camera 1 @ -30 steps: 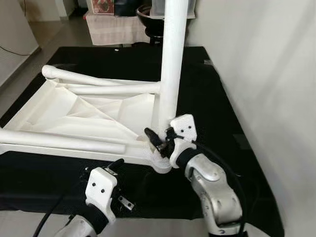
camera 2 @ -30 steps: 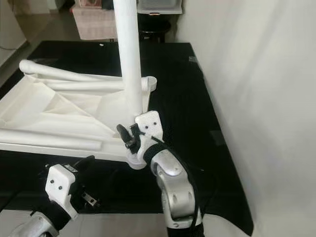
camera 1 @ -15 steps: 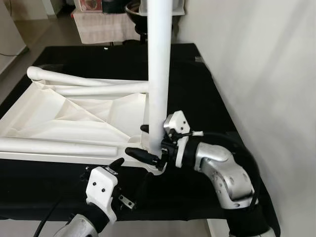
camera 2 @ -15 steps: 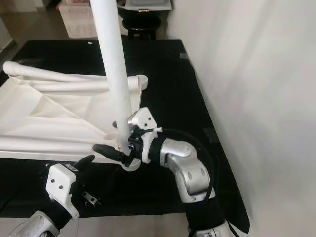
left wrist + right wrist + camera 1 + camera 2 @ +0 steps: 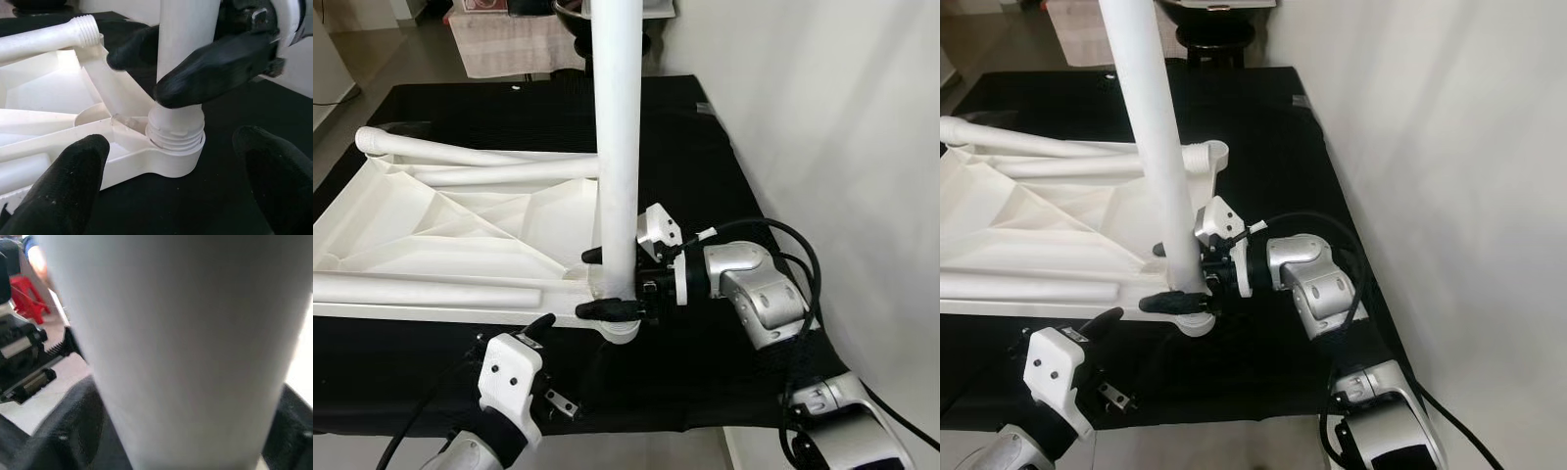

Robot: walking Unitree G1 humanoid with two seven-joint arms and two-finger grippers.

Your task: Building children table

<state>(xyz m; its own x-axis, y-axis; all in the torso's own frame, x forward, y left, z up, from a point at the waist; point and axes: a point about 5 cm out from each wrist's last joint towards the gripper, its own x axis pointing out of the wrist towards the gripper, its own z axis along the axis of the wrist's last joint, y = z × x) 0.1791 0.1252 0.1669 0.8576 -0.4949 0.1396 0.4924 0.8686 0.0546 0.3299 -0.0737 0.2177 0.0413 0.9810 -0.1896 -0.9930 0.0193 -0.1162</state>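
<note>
The white plastic table top [image 5: 440, 225] lies upside down on a black cloth. A white table leg [image 5: 617, 147] stands upright in its near right corner socket [image 5: 176, 147]. My right gripper [image 5: 607, 284] reaches in from the right and is open around the leg just above the socket, one black finger on each side. In the right wrist view the leg [image 5: 171, 347] sits between the fingers [image 5: 73, 431]. My left gripper [image 5: 171, 196] hovers open in front of the same socket, near the cloth's front edge, touching nothing.
Other white legs lie on the upturned top: one threaded [image 5: 49, 39], one along the far rim [image 5: 460, 155], one near the front rim [image 5: 431, 289]. A white wall [image 5: 842, 127] runs close on the right. Furniture [image 5: 509, 39] stands beyond the black cloth [image 5: 705, 166].
My right arm has swung out to the right and its wrist has turned, so the fingers now straddle the leg's base from the side. The left gripper has hardly moved. The camera shifted slightly.
</note>
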